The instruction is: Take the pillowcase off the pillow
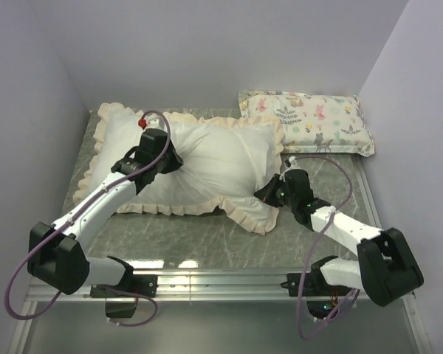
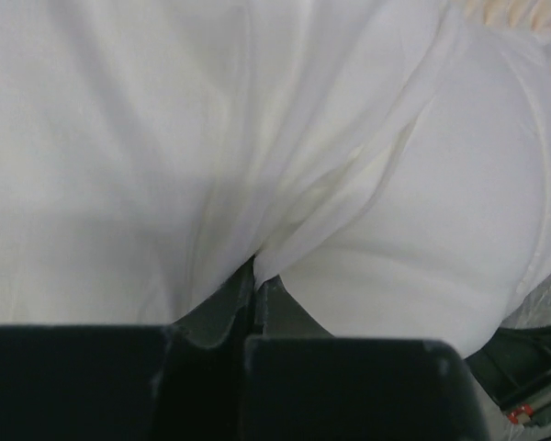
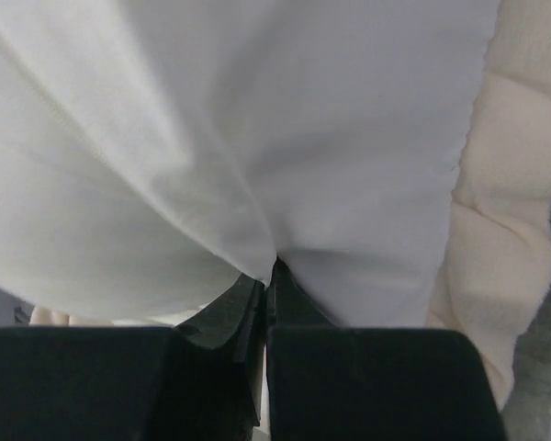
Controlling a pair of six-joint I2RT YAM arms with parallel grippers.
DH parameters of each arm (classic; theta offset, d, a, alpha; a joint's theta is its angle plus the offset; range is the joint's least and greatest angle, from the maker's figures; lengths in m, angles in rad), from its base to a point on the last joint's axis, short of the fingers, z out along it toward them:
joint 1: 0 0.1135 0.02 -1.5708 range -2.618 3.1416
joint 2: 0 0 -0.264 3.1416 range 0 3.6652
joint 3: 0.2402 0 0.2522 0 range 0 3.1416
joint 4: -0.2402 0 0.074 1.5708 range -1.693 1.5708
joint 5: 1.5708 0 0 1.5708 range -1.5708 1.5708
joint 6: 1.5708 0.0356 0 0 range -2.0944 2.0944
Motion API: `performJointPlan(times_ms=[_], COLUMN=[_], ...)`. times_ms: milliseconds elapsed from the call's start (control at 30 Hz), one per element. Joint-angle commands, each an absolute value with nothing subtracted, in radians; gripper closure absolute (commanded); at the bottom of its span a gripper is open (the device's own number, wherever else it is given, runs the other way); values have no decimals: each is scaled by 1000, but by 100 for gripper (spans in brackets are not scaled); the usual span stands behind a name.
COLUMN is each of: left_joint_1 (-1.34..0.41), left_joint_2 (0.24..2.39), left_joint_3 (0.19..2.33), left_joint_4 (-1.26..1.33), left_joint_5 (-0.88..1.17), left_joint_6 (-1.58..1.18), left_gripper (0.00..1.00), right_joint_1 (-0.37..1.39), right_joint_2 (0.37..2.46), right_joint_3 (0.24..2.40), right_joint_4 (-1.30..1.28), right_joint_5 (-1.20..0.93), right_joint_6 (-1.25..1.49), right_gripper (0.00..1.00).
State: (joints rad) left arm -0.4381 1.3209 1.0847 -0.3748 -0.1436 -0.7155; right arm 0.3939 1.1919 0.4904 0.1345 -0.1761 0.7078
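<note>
Slippage is foreseen: left gripper (image 2: 255, 276) and right gripper (image 3: 271, 271) are each clamped shut on a thin fold of the pillowcase (image 1: 221, 158), laid on the table (image 1: 192, 240), whose unanchored pillow may be dragged along.

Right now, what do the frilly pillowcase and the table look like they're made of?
Pillowcase: thin woven cloth, matte white on the side showing, since it creases into soft folds; its cream frill looks fluffier, maybe fleece. Table: green with pale marble veins and a shine; real stone or printed sheet, I can't tell.
</note>
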Motion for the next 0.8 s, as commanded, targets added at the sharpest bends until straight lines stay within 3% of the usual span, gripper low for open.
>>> performJointPlan(times_ms=[0, 133, 167, 233, 267, 367, 767], left_joint_1=[-388, -466, -488, -550, -569, -641, -971], left_joint_2=[1279, 1276, 1273, 1252, 1247, 1235, 1436], left_joint_3=[1016, 959, 960, 988, 1003, 1074, 1380], left_joint_4=[-298, -271, -281, -296, -305, -345, -497], left_joint_5=[-152, -152, -170, -231, -253, -305, -568], left_joint_6=[-675, -649, -643, -621, -615, -574, -514], left_gripper=[99, 94, 78, 59, 42, 23, 13], right_joint_1=[353, 367, 370, 373, 371, 373, 385], right_joint_2=[1322, 1344, 1335, 1321, 1310, 1293, 1270], right_joint_3=[427, 420, 420, 416, 414, 413, 426], right_joint_4=[194, 232, 223, 213, 210, 203, 178], right_joint_5=[-173, -198, -187, -173, -170, -166, -161], right_joint_6=[725, 730, 727, 723, 719, 716, 709], right_gripper=[100, 100, 100, 100, 100, 100, 100])
